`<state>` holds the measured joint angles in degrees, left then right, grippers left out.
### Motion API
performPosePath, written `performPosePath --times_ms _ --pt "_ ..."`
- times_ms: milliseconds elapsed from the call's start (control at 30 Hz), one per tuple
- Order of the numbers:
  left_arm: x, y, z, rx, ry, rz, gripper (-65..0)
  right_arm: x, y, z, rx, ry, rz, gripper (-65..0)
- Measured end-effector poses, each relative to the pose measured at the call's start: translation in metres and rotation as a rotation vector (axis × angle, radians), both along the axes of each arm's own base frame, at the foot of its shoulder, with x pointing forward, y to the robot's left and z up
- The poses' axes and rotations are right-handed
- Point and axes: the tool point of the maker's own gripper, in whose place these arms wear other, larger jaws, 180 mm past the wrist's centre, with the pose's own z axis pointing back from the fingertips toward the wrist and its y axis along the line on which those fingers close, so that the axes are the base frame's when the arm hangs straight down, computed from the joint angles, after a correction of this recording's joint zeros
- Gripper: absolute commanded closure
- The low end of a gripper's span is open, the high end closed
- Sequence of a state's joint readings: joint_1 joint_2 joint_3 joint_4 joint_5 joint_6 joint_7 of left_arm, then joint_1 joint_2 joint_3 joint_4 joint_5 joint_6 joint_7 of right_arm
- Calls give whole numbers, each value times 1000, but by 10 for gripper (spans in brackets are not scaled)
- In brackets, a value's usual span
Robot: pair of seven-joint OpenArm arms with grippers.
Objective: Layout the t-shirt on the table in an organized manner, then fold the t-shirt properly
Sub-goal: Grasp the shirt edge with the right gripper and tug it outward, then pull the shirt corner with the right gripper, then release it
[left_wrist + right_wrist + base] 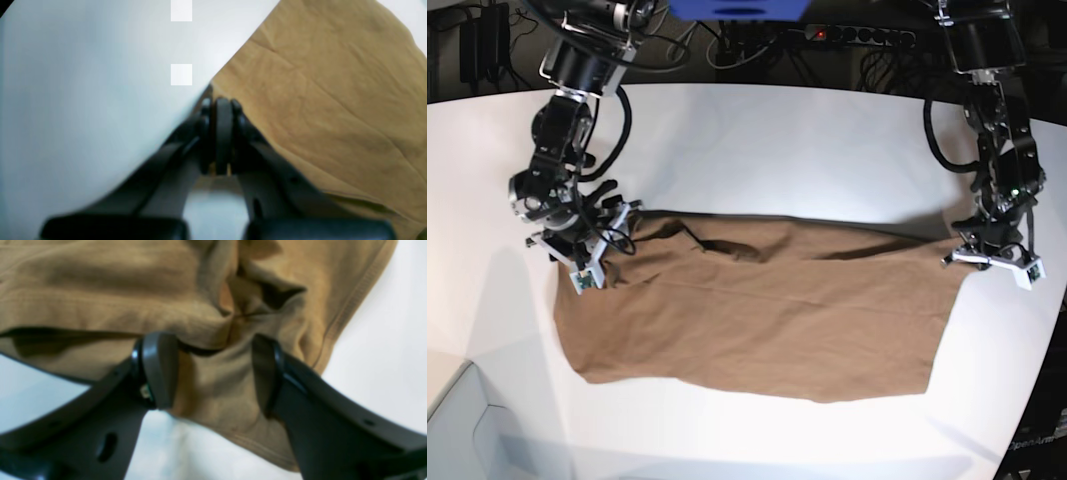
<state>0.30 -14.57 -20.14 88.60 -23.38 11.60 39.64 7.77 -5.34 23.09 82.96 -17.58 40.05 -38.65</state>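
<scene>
T-shirt [757, 315] stretched left-right across table [777, 140] — left gripper [223, 110] pinches its corner, right gripper [213, 370] spread apart around bunched cloth.

The t-shirt [757, 320] was a plain tan-brown with no print, its hem stitched in the same shade. Beneath it the table [777, 140] was smooth white. At the t-shirt's two upper corners both grippers were black, with dark grey fingers [160, 370].
</scene>
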Motion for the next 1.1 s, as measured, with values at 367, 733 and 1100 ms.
performPosePath --times_ms 367,733,1100 --pt "0 -1 0 -2 0 0 -1 17 17 -6 55 12 16 -283" --pt "0 -1 0 -4 -1 0 -1 18 11 8 29 -16 5 0" --pt "-1 -1 0 -4 -2 -1 -1 -42 -17 61 -143 -64 -74 0"
